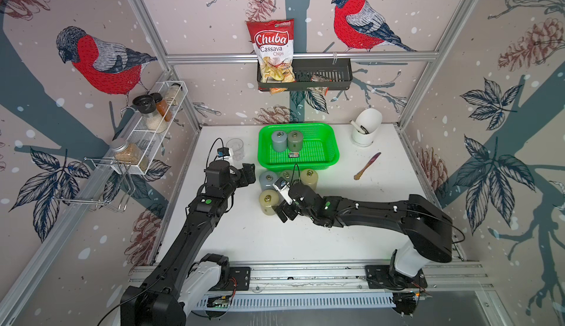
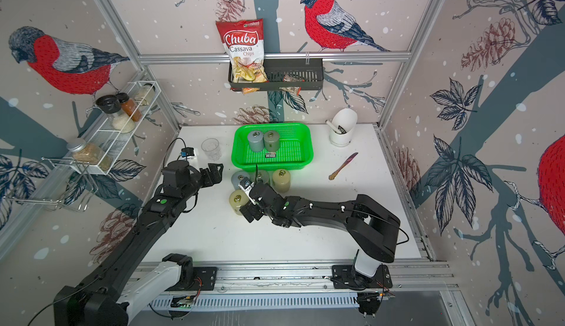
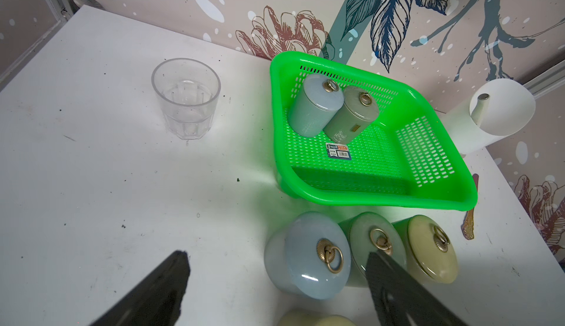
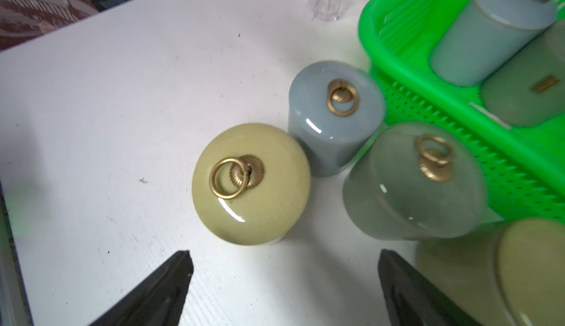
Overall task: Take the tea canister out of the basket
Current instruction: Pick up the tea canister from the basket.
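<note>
Currently basket [image 1: 315, 164] holds two canisters [image 1: 279, 141], table [image 1: 244, 232] four.

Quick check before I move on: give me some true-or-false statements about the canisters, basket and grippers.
1. Two canisters stand in the basket. True.
2. The right gripper is shut on a canister. False: its fingers stand apart, holding nothing.
3. Four canisters stand on the table outside the basket. True.
4. The glass is inside the basket. False: it stands on the table beside it.
5. The left gripper is open and empty. True.
</note>
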`<state>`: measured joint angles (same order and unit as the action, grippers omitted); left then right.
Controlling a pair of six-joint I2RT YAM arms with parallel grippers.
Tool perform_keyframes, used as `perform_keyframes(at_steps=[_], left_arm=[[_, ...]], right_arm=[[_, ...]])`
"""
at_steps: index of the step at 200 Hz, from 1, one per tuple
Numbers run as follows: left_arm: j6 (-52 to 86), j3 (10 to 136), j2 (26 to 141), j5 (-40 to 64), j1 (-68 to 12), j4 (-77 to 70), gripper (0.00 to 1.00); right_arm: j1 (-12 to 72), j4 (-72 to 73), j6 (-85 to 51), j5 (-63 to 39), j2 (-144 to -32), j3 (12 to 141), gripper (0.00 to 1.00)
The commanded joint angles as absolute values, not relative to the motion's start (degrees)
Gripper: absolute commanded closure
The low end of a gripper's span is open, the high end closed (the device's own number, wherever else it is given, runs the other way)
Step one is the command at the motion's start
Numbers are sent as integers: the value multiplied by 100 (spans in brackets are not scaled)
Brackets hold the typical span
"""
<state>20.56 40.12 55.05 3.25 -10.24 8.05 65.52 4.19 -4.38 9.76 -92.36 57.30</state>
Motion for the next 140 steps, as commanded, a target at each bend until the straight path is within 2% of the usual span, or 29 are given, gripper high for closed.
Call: perform_keyframes(at_steps=[1,26,51,74,107,140], left_arm=[[2014,4040,5480,334,-1011,659,5],[2018,4043,5458,343,-1010,659,5],[2021,4039,5467,367,-1011,674,5],[1999,4043,5451,369,-1011,704,5],[2008,4032,5458,386,-1011,685,5],[2013,4029,5492,472,-1011,693,5]], right_arm=[[6370,404,-301,763,-8791,5760,0],[5702,361,-362,655,-8462,6034,0],[4883,210,-298,484,-8605,6530,0],[4269,-79,-137,255,-9098,7078,0],[3571,-26,267,-905,-9857,7489,0],[3205,75,592,-1038,-10746,7937,0]])
